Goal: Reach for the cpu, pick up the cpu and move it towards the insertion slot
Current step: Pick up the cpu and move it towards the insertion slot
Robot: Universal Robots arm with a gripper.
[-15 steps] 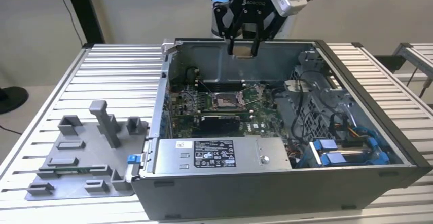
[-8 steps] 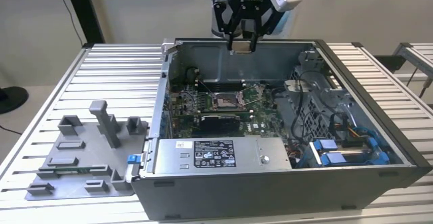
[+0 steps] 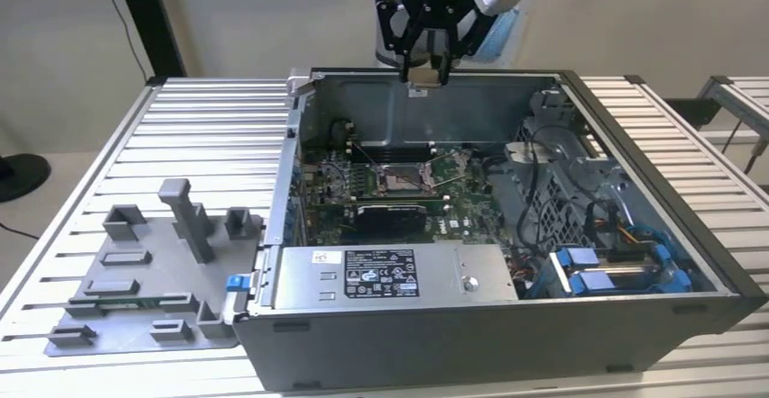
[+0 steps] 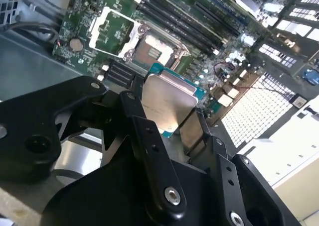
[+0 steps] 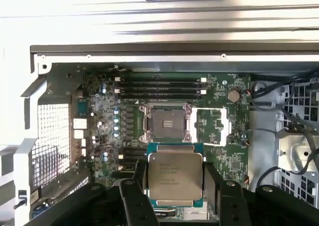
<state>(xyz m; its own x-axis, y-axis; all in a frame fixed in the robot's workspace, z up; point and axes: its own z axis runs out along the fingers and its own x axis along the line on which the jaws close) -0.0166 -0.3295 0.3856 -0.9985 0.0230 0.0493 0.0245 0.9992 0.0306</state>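
My gripper (image 3: 426,78) hangs high over the inside of the open computer case, shut on the cpu (image 3: 424,77), a thin square chip with a pale silver top. In both wrist views the cpu (image 5: 175,174) (image 4: 165,102) sits clamped between the black fingers (image 5: 133,196) (image 4: 144,131). The insertion slot (image 3: 399,177), a silvery square frame with a dark centre on the green motherboard (image 3: 463,171), lies about straight below the gripper. In both wrist views the insertion slot (image 5: 167,123) (image 4: 149,50) stands open, with its metal cover flipped to one side.
The case (image 3: 505,326) has tall walls, a power supply (image 3: 384,276) at the front and cables with blue drive parts (image 3: 613,267) on the exterior view's right. A grey plastic tray (image 3: 144,290) with upright blocks lies on the slatted table at the exterior view's left.
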